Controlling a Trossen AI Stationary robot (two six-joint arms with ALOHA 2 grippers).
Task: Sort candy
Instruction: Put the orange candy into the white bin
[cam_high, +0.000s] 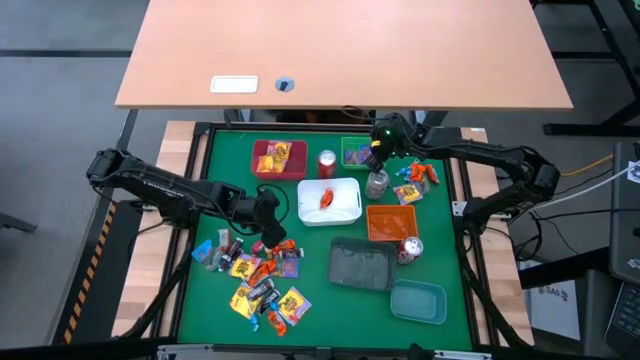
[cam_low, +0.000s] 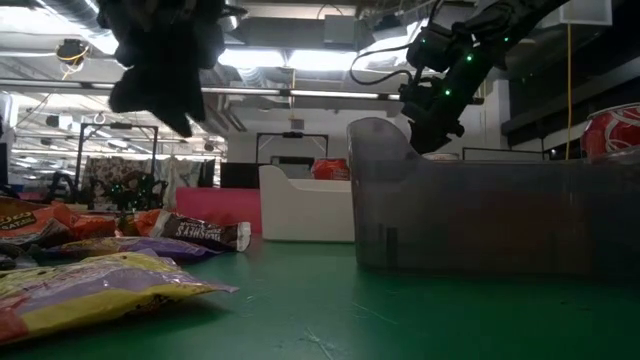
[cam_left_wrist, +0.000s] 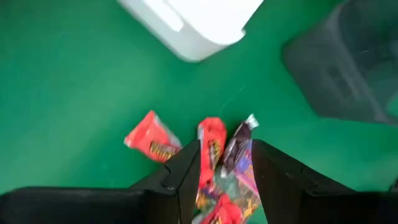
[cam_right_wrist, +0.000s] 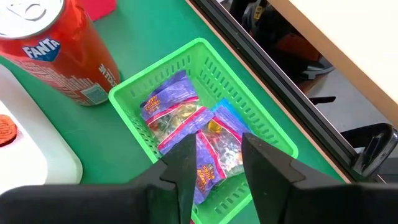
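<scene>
We take the white rectangular plastic tray (cam_high: 330, 201) at the middle of the green bench (cam_high: 445, 260) as our landmark.

The right pincer (cam_right_wrist: 214, 163) hangs over the small green slotted plastic basket (cam_right_wrist: 186, 59), which stands just beyond the tray on the right arm's side, next to the red Fanta can (cam_right_wrist: 56, 53). Its fingers are spread with nothing between them; purple-wrapped candy (cam_right_wrist: 168, 109) lies in the basket directly below.

The left pincer (cam_left_wrist: 225, 171) hovers over the loose heap of mixed wrapped candy (cam_high: 262, 280) on the near left of the tray. Its fingers are spread, straddling a red-wrapped sweet (cam_left_wrist: 211, 140) and a dark purple-wrapped sweet (cam_left_wrist: 239, 146) without pinching either.

Hazards, in our judgement:

- Double pick. Two wrappers lie side by side between the left fingers; closing here may seize both and send one colour to the wrong tray.
- Slippage. Thin glossy wrappers may slide out on lifting.
- Snagging. Once the right fingers reach into the basket, a sideways withdrawal may catch its wall and drag it against the can.
- Scatter. A steep descent by the left pincer may push neighbouring sweets across the bench.
</scene>
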